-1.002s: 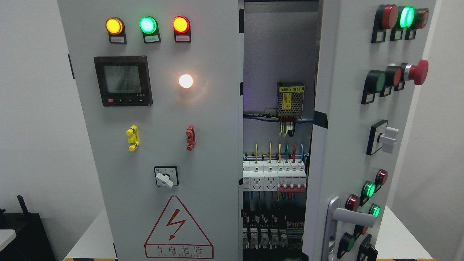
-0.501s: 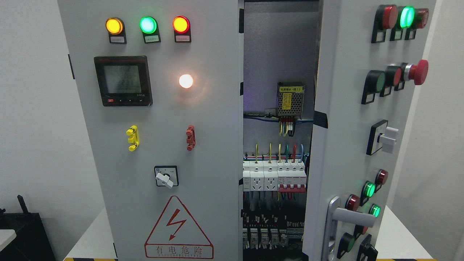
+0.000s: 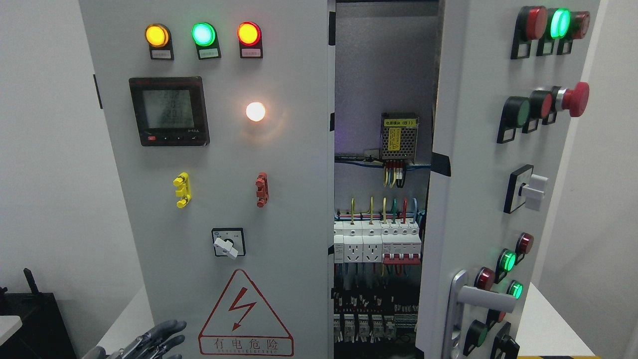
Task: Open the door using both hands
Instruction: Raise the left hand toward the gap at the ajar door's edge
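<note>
While the right door (image 3: pixel 498 179) stands swung ajar, baring breakers (image 3: pixel 379 244) inside, the left hand (image 3: pixel 149 341) shows at the bottom edge, fingers spread and holding nothing, just before the closed left door (image 3: pixel 219 149).

The left hand (image 3: pixel 149 343) has dark grey, glossy fingers (image 3: pixel 167 327) built from jointed segments, with small lighter metal parts visible between the segments near the knuckles

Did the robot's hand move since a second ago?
Yes. The left hand has come up into view at the bottom left, just left of the warning triangle sticker. Earlier that corner showed no hand.
</note>
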You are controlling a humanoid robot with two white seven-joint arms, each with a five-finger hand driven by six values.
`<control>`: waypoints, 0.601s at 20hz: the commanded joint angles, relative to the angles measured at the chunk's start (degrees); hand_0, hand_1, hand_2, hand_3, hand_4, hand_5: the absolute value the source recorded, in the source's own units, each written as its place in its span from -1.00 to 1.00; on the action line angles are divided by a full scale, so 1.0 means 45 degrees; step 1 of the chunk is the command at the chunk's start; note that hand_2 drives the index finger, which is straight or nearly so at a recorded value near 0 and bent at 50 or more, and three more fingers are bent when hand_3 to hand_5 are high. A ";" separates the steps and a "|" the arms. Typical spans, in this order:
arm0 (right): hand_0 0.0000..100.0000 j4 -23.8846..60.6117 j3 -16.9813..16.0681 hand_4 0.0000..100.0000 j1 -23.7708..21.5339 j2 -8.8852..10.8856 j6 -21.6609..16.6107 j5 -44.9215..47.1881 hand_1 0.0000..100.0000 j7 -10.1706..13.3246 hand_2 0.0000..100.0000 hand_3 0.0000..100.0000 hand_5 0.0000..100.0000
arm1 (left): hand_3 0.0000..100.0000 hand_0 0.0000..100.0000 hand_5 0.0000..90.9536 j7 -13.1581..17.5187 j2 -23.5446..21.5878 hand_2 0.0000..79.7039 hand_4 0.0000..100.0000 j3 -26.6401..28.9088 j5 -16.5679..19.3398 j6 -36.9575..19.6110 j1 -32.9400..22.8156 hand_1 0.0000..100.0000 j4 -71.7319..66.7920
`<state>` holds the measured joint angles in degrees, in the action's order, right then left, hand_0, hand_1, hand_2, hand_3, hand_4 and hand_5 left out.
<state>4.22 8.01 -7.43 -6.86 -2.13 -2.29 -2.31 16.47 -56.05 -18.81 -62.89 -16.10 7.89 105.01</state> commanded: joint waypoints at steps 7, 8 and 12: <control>-1.00 0.0000 -0.0003 -1.00 0.0010 0.0000 0.0004 0.0000 -1.00 0.0005 -1.00 -1.00 -1.00 | -1.00 -1.00 -1.00 0.0383 -0.1569 -1.00 -0.91 -0.5015 -0.1256 0.0198 0.4844 -1.00 0.0317; -1.00 0.0000 -0.0003 -1.00 -0.0009 0.0000 0.0004 0.0000 -1.00 0.0005 -1.00 -1.00 -1.00 | -1.00 -1.00 -1.00 0.0403 -0.1569 -1.00 -0.91 -0.5250 -0.1413 0.0218 0.5157 -1.00 0.0317; -1.00 0.0000 -0.0003 -1.00 -0.0009 0.0000 0.0004 0.0000 -1.00 0.0005 -1.00 -1.00 -1.00 | -1.00 -1.00 -1.00 0.0617 -0.1589 -1.00 -0.91 -0.6383 -0.2446 0.1170 0.6951 -1.00 0.0317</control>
<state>4.22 8.01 -7.43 -6.86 -2.13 -2.29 -2.31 18.60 -60.78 -33.65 -69.32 -13.56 28.88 105.94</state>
